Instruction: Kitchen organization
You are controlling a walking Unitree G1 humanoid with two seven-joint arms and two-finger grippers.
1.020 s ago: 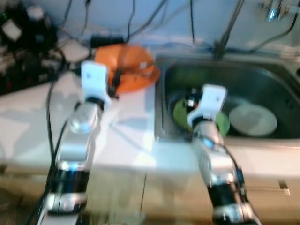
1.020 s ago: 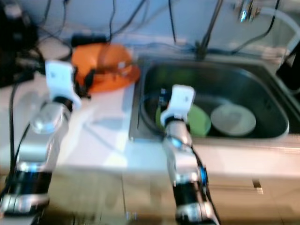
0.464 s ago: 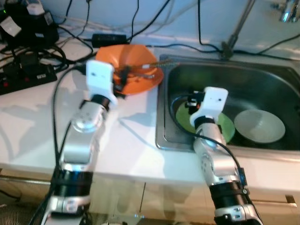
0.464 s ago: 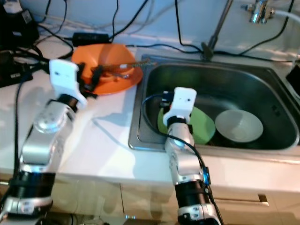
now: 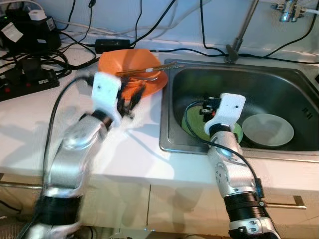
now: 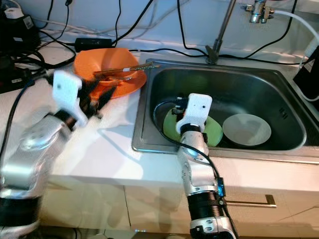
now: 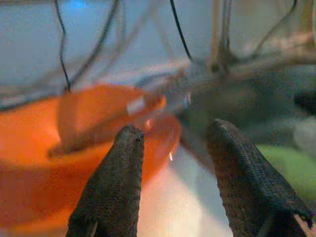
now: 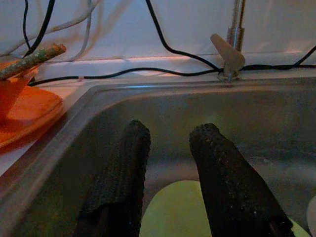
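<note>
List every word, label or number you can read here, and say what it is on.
No text is readable.
White label on the black box: print too small to read.
Pale tag on the utensil in the orange bowl: blurred, nothing legible.
Mark on the sink wall: too small to read.

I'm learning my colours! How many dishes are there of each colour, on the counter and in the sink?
Orange: 2, the orange bowl on an orange plate on the counter beside the sink, with a utensil lying across it.
Green: 1, the green plate in the sink.
White: 1, the white bowl in the sink, next to the green one.
Total: 4 dishes.
</note>
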